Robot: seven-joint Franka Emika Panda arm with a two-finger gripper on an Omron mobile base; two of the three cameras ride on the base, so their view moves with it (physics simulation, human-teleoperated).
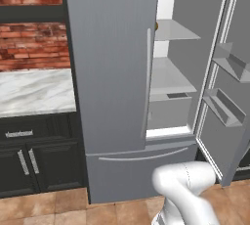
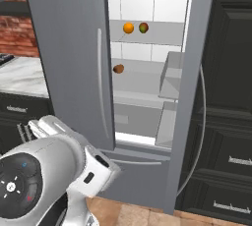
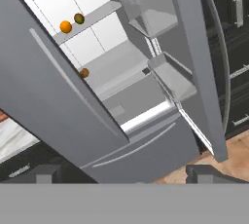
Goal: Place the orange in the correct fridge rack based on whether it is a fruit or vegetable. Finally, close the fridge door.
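Resting on the fridge rack (image 2: 162,32) — the orange (image 2: 128,28), seemingly beside greenish fruit (image 2: 143,27).

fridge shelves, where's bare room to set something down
The fridge rack is crowded at its left, where the orange sits beside the greenish fruit; right of them it is bare. The lower shelf is bare right of the brown item.

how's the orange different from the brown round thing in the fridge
The orange is bright orange; the brown round item is dull brown. The orange sits on the higher fridge rack, beside a greenish-yellow fruit; the brown item lies alone on the shelf one level down. The orange looks slightly larger. Both are small and round, near the left side of the fridge opening.
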